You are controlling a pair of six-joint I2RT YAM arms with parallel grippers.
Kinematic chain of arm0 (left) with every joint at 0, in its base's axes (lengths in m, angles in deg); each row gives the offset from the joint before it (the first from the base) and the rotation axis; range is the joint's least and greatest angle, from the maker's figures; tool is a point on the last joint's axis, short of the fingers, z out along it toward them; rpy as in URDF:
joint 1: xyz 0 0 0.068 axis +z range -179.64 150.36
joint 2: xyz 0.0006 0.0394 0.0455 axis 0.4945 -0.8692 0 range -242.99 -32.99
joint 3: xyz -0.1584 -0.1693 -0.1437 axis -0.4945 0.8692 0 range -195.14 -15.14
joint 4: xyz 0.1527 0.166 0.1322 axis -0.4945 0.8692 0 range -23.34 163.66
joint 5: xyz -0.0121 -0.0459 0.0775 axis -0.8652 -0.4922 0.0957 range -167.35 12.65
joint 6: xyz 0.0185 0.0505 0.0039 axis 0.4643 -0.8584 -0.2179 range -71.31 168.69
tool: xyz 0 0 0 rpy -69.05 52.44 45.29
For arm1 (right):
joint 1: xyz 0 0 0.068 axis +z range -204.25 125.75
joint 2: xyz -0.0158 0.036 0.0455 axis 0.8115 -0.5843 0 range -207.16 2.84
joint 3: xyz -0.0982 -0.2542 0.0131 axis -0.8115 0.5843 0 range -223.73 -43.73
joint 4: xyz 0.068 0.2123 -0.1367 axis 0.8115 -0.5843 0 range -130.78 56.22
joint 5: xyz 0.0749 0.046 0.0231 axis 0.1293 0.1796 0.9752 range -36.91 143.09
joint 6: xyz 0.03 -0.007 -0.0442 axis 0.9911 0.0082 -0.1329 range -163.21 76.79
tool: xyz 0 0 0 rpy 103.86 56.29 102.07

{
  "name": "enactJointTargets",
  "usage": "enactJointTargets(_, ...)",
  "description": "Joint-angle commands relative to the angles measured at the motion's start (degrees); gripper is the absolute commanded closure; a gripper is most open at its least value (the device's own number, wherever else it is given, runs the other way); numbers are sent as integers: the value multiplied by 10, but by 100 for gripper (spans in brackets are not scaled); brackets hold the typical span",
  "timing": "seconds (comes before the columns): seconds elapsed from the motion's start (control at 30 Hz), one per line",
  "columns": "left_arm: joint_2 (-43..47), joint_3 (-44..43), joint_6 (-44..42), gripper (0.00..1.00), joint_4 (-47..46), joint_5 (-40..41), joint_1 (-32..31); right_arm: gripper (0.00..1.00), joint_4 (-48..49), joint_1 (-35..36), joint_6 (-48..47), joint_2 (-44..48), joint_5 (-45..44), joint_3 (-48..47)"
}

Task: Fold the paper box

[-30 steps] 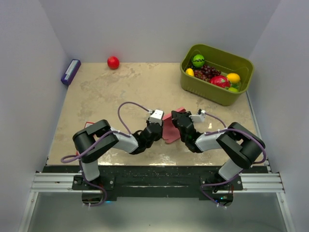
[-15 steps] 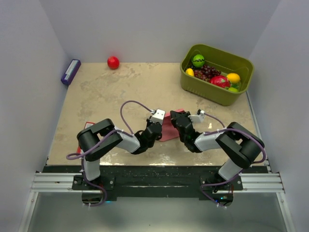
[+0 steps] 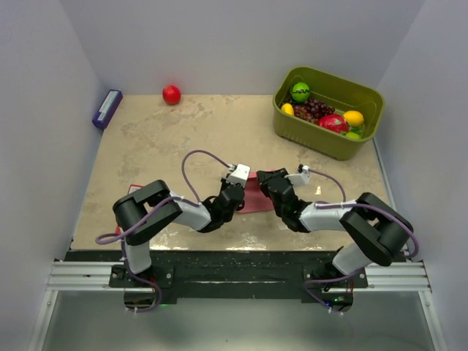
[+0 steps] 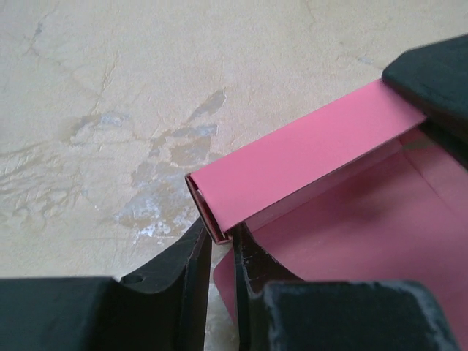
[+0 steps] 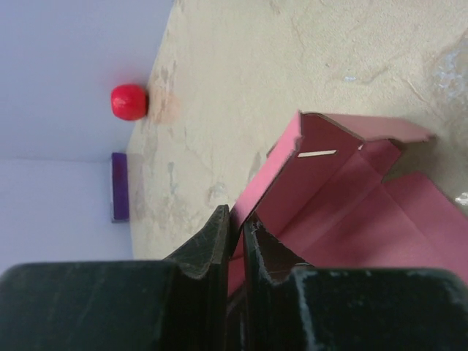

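From above, the paper box point(image 3: 252, 197) lies on the beige table point(image 3: 161, 146) near its front edge, squeezed between the left gripper point(image 3: 235, 196) and the right gripper point(image 3: 269, 191); the arms cover much of it, and the jaws cannot be read here. A green basket point(image 3: 322, 144) of fruit stands at the far right, a red ball point(image 3: 171, 94) by the back wall, and a purple block point(image 3: 107, 108) against the left wall.

At the left wrist, the left gripper point(image 4: 221, 245) has its jaws nearly together, pinching the box's point(image 4: 307, 157) doubled-over edge at its corner. The right gripper's black tip point(image 4: 431, 80) covers the strip's far end.

At the right wrist, the right gripper point(image 5: 238, 227) nips a raised side flap of the box point(image 5: 344, 190), its jaws almost touching. The flap's lower part is hidden behind the fingers.
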Motion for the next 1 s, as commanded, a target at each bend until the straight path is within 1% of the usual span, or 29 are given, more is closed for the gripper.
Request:
enactJointTargets(0.0,77,-15,-1,100,-26,-30,15,65,-161,20,-99,52,67,24)
enactJointTargets(0.03,85,-13,3,100,-9,-44,17,57,-169,20,-105,66,73,26)
enactJointTargets(0.07,93,-4,9,100,21,-62,23,44,-175,20,-112,100,80,30)
enactJointTargets(0.1,116,2,26,100,34,-97,36,37,-181,20,-128,117,97,37)
enactJointTargets(0.13,128,9,31,100,43,-116,44,33,-189,20,-140,134,108,39)
enactJointTargets(0.17,140,17,37,100,56,-137,52,30,-198,20,-154,173,122,38)
enactJointTargets(0.2,159,19,48,100,92,-178,69,25,-226,19,-180,192,134,33)
enactJointTargets(0.23,168,20,50,100,108,-200,79,23,-238,19,-196,216,165,31)
enactJointTargets(0.27,175,16,54,100,125,-220,88,22,-252,19,-211,238,177,29)
enactJointTargets(0.3,185,16,58,100,157,-260,105,21,-291,20,-236,280,189,18)
enactJointTargets(0.33,188,15,58,100,171,-274,110,20,-312,20,-249,300,210,12)
enactJointTargets(0.37,193,9,57,100,201,-281,115,19,-333,19,-262,318,219,6)
enactJointTargets(0.4,202,9,50,100,214,-291,119,18,-378,20,-286,358,227,-10)
enactJointTargets(0.43,206,8,48,100,226,-294,121,17,-401,19,-296,376,233,-18)
enactJointTargets(0.47,211,6,47,100,247,-300,122,17,-457,20,-305,394,233,-27)
enactJointTargets(0.53,228,4,48,100,268,-314,127,16,-511,20,-331,434,222,-56)
enactJointTargets(0.57,233,2,49,100,289,-320,129,16,-564,19,-343,446,195,-67)
enactJointTargets(0.67,256,-1,57,100,321,-338,130,17,-630,19,-387,474,144,-105)
enactJointTargets(0.8,277,0,82,100,340,-358,131,20,-654,19,-441,465,122,-118)
enactJointTargets(0.97,292,-1,96,100,363,-361,131,25,-653,27,-441,436,131,-117)
